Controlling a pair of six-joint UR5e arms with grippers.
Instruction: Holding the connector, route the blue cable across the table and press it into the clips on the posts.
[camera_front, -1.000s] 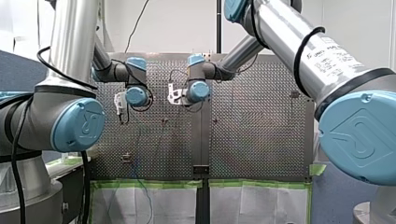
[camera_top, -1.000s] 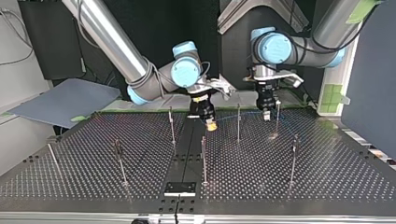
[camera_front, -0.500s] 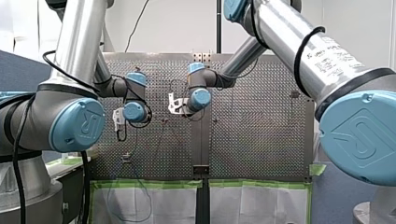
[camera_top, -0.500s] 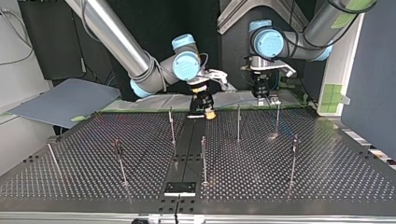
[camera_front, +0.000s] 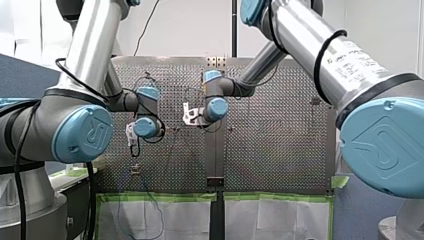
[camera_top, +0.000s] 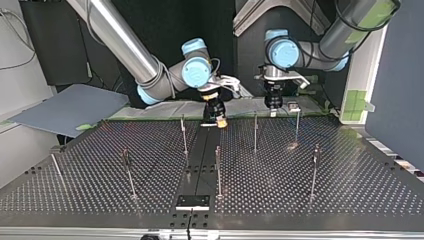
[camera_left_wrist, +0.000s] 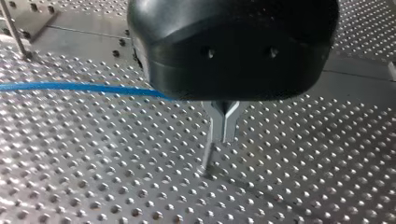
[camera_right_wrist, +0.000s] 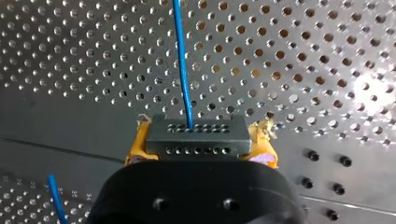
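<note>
In the right wrist view, my right gripper (camera_right_wrist: 198, 149) is shut with its yellow pads on the black connector (camera_right_wrist: 195, 136). The blue cable (camera_right_wrist: 182, 70) leaves the connector and runs ahead over the perforated table. At the far edge of the top view this gripper (camera_top: 220, 123) hangs left of a thin post (camera_top: 255, 132). My left gripper (camera_top: 272, 103) hangs further right, near a clip-topped post (camera_top: 297, 125). In the left wrist view its metal fingers (camera_left_wrist: 224, 122) are shut. There the blue cable (camera_left_wrist: 84, 87) runs in beside them and vanishes under the gripper body.
Several thin posts stand on the table, among them one in the middle (camera_top: 218, 170), one at the top view's right (camera_top: 315, 172) and one at its left (camera_top: 128, 172). A black plate (camera_top: 193, 202) lies at the near edge. Slack cable (camera_front: 150, 200) hangs over the taped table edge.
Both grippers have drawn back toward the top view's far edge. My left gripper has moved down. The cable stretched between the two grippers no longer shows in the top view.
</note>
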